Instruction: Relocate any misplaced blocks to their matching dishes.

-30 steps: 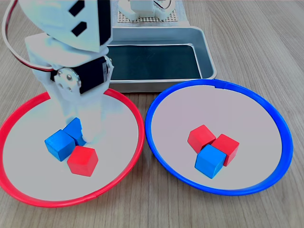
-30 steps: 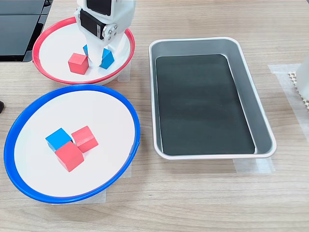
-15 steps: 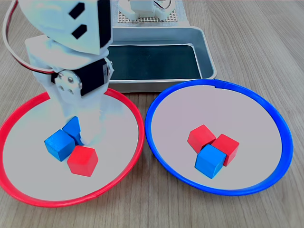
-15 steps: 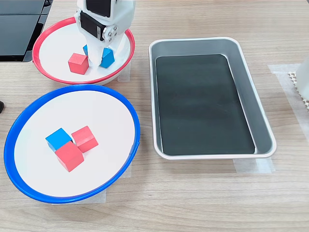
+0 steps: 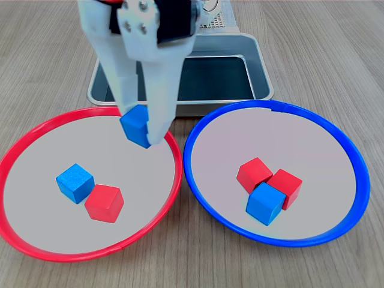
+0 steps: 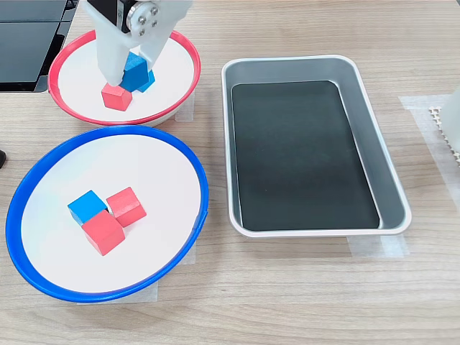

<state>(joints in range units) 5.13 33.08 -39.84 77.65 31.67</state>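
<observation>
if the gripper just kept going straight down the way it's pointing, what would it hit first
Probably the red-rimmed plate's grey floor. The gripper, shut on a blue cube, points down over bare plate; depth is unclear.

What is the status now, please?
Gripper shut on a blue cube, lifted above the red-rimmed plate. One blue cube remains there. Path to the blue-rimmed plate looks clear.

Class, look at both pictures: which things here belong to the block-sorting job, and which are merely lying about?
Part of the job:
- red-rimmed dish
- blue-rimmed dish
- held blue cube in the tool
- loose blue cube and red cube in the red-rimmed dish
- two red cubes and a blue cube in the blue-rimmed dish

Lying about:
- grey metal tray
</observation>
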